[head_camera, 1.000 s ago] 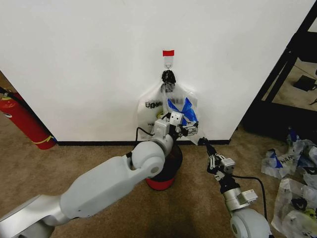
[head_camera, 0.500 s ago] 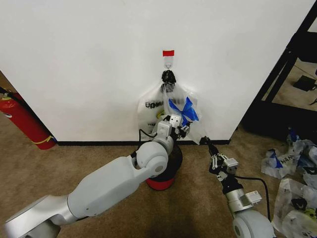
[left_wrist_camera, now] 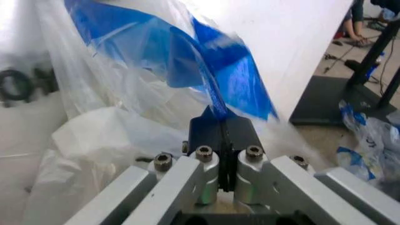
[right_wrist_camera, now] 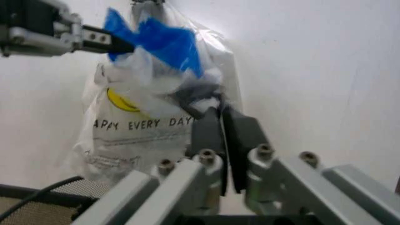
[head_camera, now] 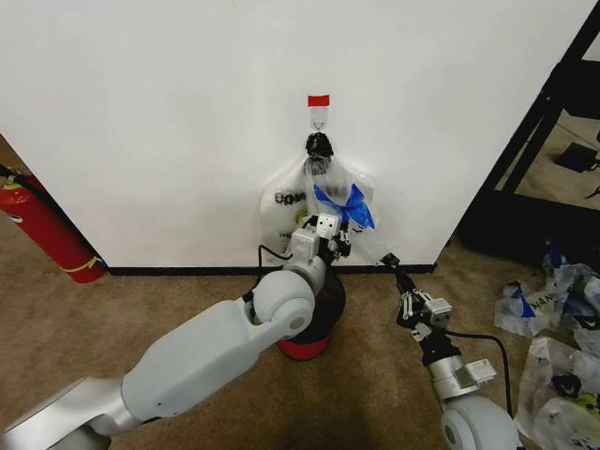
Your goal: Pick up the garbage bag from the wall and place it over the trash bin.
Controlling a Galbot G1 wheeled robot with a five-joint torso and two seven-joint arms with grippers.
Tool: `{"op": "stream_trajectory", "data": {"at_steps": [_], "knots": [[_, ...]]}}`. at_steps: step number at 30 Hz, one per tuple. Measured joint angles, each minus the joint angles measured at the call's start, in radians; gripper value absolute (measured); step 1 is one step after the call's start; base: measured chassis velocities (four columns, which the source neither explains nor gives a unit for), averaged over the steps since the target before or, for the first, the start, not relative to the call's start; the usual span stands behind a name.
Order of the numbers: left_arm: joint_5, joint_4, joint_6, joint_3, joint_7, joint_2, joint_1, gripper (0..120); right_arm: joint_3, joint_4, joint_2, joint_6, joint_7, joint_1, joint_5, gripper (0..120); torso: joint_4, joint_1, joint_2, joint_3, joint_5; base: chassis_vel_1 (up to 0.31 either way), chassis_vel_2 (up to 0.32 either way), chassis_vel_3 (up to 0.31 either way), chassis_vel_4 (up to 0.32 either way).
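Head view: plain white wall (head_camera: 169, 122) w/ black baseboard carries a small red-topped hook (head_camera: 319, 101); from it hang an opaque white printed bag w/ black knot (head_camera: 284, 217) and, in front of it and slightly to the right, the thin see-through garbage bag w/ blue patches (head_camera: 342, 202). The left gripper (head_camera: 336, 241), at the end of the grey left arm, is up against the lower part of the garbage bag, just above the small round black mesh trash bin w/ red base (head_camera: 323, 319), which sits on the brown carpet floor (head_camera: 187, 291) close to the wall. The right gripper (head_camera: 388, 262) is at the bag's lower right corner, near the baseboard. Red fire extinguisher (head_camera: 42, 230) stands well apart at far left; other crumpled plastic bags (head_camera: 553, 309) lie on the floor at right. Left wrist view: left gripper (left_wrist_camera: 222, 133) has its jaws pressed together, clamped on a fold of the garbage bag (left_wrist_camera: 187, 61) where blue film runs down between them; white bag lettering sits beside. Right wrist view: right gripper (right_wrist_camera: 222, 124) jaws are just starting to open on the clear film of the garbage bag (right_wrist_camera: 162, 47); left gripper (right_wrist_camera: 115, 44) is farther off, pinching the blue part; white bag (right_wrist_camera: 134, 126) w/ yellow smiley print behind; bin mesh rim (right_wrist_camera: 44, 199) below.
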Motion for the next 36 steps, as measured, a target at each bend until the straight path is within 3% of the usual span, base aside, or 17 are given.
{"op": "stream_trajectory", "data": {"at_steps": [7, 11, 13, 15, 20, 24, 28, 36], "knots": [[0.054, -0.025, -0.021, -0.043, 0.019, 0.022, 0.061, 0, 0.069, 0.087, -0.075, -0.011, 0.006, -0.124, 0.071, 34, -0.0006, 0.0, 0.0, 0.0, -0.0001, 0.0, 0.0, 0.0, 0.0], [0.078, -0.029, -0.031, -0.057, 0.032, 0.039, 0.083, 0, 0.092, 0.117, -0.106, -0.009, 0.028, -0.143, 0.092, 44, -0.0005, 0.0, 0.0, 0.0, -0.0001, 0.0, 0.0, 0.0, 0.0], [0.085, -0.03, -0.036, -0.063, 0.036, 0.045, 0.094, 0, 0.096, 0.131, -0.134, -0.019, 0.052, -0.116, 0.115, 54, -0.0002, 0.0, 0.0, 0.0, 0.0, 0.0, 0.0, 0.0, 0.0], [0.089, -0.03, -0.04, -0.063, 0.038, 0.045, 0.1, 0, 0.094, 0.131, -0.155, -0.029, 0.066, -0.093, 0.126, 57, 0.0, 0.0, 0.0, 0.0, 0.0001, 0.0, 0.0, 0.0, 0.0], [0.106, -0.016, -0.054, -0.059, 0.047, 0.03, 0.12, 0, 0.06, 0.07, -0.281, -0.056, 0.08, 0.018, 0.172, 79, -0.0006, 0.0, 0.0, 0.0, 0.0, 0.0, 0.0, 0.0, 0.0], [0.107, -0.009, -0.055, -0.057, 0.048, 0.029, 0.121, 0, -0.011, -0.016, -0.367, -0.061, 0.08, 0.141, 0.185, 91, -0.0004, 0.0, 0.0, 0.0, 0.0002, 0.0, 0.0, 0.0, 0.0], [0.102, -0.006, -0.055, -0.056, 0.049, 0.029, 0.108, 0, -0.207, -0.151, -0.435, -0.068, 0.062, 0.385, 0.173, 100, 0.0, 0.0, 0.0, 0.0, 0.0003, 0.0, 0.0, 0.0, 0.0], [0.095, -0.006, -0.052, -0.062, 0.048, 0.031, 0.101, 0, -0.448, -0.337, -0.396, -0.068, 0.044, 0.644, 0.069, 100, -0.0004, 0.0, 0.0, 0.0, 0.0, 0.0, 0.0, 0.0, 0.0]]}}
